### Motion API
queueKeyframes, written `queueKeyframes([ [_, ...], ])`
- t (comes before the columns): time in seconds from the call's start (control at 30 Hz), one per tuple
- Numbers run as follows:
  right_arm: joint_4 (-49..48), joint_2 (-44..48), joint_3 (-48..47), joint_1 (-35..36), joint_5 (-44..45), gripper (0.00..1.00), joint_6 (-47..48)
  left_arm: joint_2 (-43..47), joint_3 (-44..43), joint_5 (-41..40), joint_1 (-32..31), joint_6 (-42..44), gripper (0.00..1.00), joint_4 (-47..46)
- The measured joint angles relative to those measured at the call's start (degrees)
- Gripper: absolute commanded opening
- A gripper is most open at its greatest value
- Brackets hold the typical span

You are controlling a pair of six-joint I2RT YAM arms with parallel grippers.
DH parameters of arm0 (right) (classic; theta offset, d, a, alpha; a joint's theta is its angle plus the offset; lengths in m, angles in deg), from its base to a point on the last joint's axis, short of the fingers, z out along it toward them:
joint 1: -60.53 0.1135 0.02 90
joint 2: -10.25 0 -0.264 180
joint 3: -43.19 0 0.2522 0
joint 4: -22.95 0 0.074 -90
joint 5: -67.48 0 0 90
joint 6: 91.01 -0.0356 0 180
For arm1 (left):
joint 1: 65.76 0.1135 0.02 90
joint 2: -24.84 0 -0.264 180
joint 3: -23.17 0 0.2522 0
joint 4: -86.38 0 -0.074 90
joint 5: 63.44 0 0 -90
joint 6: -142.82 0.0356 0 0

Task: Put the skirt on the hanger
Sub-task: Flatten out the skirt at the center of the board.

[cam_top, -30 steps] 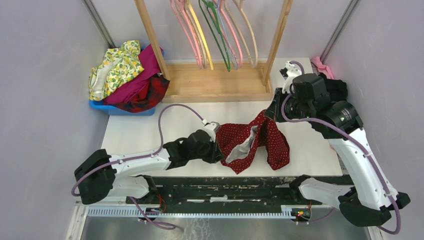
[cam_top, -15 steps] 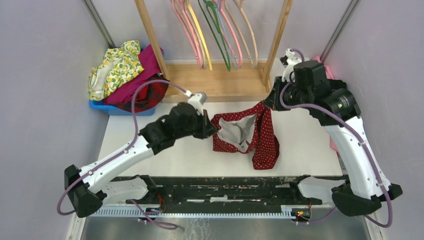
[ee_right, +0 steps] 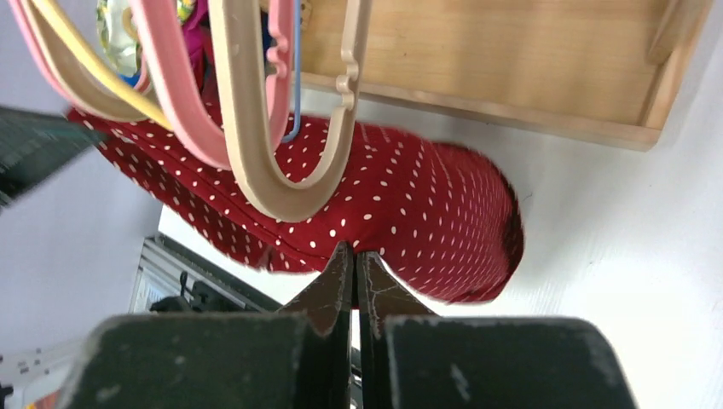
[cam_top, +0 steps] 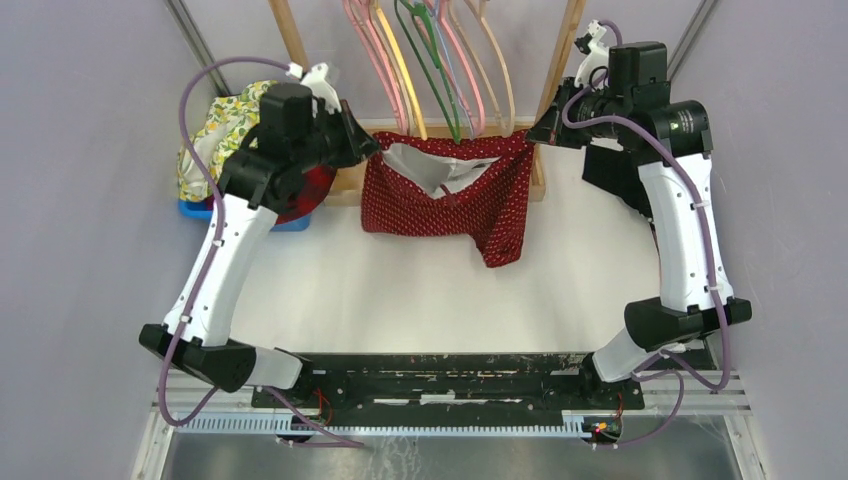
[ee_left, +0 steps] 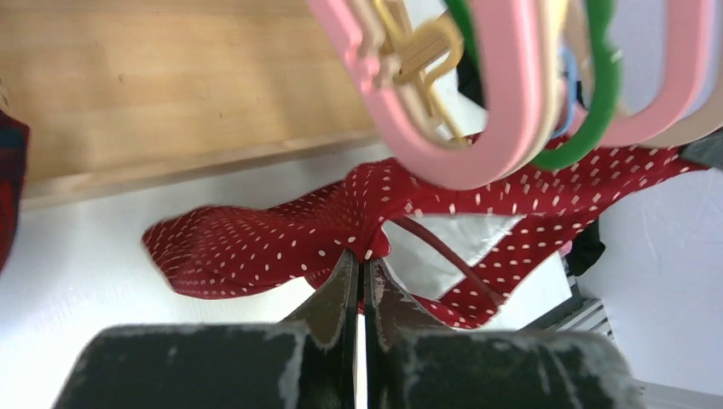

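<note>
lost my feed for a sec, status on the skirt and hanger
Left gripper, right gripper: jaws shut on skirt, one end each. Skirt stretched between them, not on hanger yet. Pink hangers and wooden hanger crowd beside it.

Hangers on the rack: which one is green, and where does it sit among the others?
The one green hanger, hanging near the middle of the row. Its neighbours are pink, yellow, pale blue or pale wood.

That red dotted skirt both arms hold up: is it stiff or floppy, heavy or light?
Likely floppy: the skirt sags between the left gripper and right gripper, one corner hanging lower. Probably light, since two small pinches at its top edge seem to hold it up.
</note>
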State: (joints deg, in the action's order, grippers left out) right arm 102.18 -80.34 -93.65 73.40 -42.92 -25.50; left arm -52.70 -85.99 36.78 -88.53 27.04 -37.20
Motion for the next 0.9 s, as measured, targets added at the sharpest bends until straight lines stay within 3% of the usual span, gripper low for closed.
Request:
queueKeyframes([
  [0.13, 3.13, -0.92, -2.21, -0.5, -3.61, 0.01, 2.05, -3.43, -11.65, 1.88, 1.79, 1.46, 0.03, 4.7],
  [0.3, 4.15, 3.58, 9.77, -0.39, -5.7, 0.01, 4.33, -3.19, -18.23, 4.98, 2.08, 1.88, 0.03, 7.54],
  [0.43, 1.51, 7.41, 17.29, -0.5, -4.7, 0.01, 3.34, -3.06, -18.82, 7.69, 2.03, 1.86, 0.03, 8.74],
  [0.9, -0.15, 10.49, 19.54, -0.5, -6.95, 0.01, 2.71, -2.75, -20.15, 12.41, 2.08, 1.49, 0.03, 9.29],
])
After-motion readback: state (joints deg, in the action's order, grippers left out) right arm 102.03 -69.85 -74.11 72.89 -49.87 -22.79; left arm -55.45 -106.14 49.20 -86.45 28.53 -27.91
